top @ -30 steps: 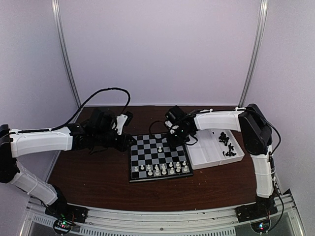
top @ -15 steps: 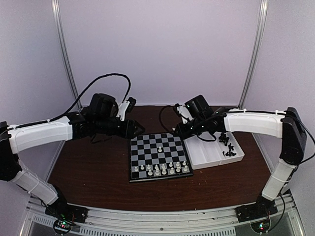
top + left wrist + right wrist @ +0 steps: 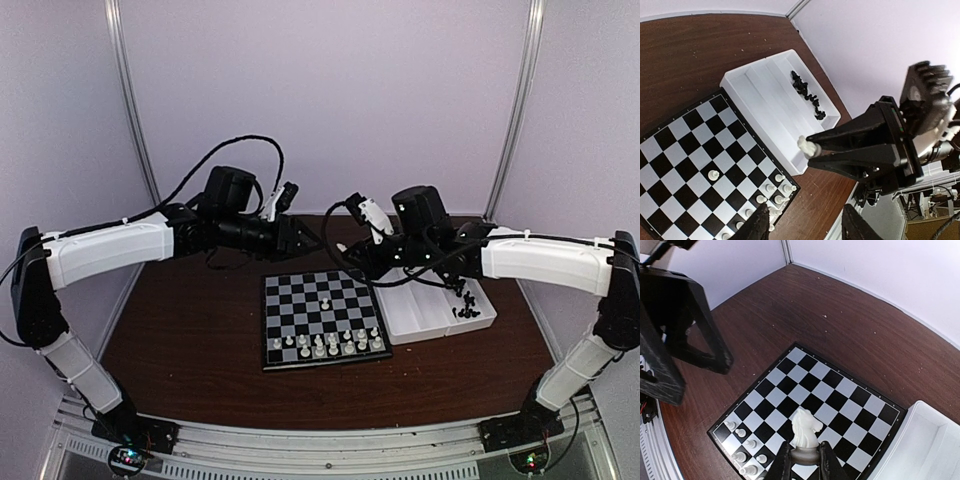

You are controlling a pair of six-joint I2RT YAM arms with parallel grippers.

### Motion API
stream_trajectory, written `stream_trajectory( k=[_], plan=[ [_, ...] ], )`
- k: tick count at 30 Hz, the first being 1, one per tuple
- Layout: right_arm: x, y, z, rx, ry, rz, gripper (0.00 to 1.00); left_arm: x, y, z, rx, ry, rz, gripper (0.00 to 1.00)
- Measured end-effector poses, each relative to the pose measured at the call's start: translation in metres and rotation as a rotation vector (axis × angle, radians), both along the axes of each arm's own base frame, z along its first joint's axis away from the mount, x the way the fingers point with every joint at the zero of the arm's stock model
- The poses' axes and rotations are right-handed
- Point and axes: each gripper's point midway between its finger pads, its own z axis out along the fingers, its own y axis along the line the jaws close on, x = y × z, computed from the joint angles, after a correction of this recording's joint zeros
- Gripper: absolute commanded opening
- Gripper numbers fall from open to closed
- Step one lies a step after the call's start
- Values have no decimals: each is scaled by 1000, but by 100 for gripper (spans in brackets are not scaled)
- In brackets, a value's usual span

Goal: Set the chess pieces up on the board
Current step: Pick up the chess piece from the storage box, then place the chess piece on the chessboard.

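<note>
Knight (image 3: 805, 429) sits pinched in right tool (image 3: 805, 454).

Far rows of the board (image 3: 300, 310) stand free; white chess pieces (image 3: 318, 343) crowd its near edge, one pawn (image 3: 324, 294) mid-board.

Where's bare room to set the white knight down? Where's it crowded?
Free: the board's far rows, beyond the lone pawn; also the tray's board-side compartment. Crowded: white pieces along the near two rows; black pieces in the tray's outer compartment.
</note>
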Motion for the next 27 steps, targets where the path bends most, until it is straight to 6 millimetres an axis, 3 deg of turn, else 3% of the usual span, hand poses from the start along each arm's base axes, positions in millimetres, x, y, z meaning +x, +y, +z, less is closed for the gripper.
stream_trajectory(
  k=[15, 27],
  plan=[
    [-19, 17, 11, 12, -52, 108, 16, 12, -19, -17, -57, 191, 33, 49],
    [-26, 22, 11, -11, -78, 156, 16, 13, -23, -14, -94, 223, 35, 43]
  ],
)
